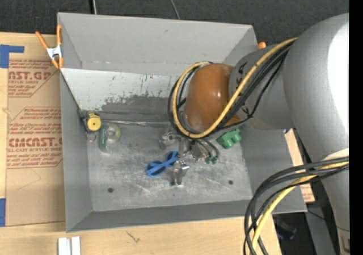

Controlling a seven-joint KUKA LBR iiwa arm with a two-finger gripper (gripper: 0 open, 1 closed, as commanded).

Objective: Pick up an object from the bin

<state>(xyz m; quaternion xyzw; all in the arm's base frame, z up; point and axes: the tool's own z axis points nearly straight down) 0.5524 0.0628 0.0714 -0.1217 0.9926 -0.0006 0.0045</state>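
Bin point(76, 163), left side: a small yellow round piece point(93, 122) with a pale clear piece point(109, 136) just beside it. Both are well apart from the arm.

Mid-floor: a blue twisted piece point(160, 164) lies flat.

The gripper point(179, 170) sits low at the blue piece's right end. Whether they touch cannot be settled. Jaw opening: cannot tell. Nothing is seen held.

Right: a green block point(229, 138) lies near the orange wrist cover point(205, 100).

Judgement: the blue piece is the likely pick. For a clean grasp, the gripper centres over its middle, straddles the narrow part, and reaches the floor before closing.
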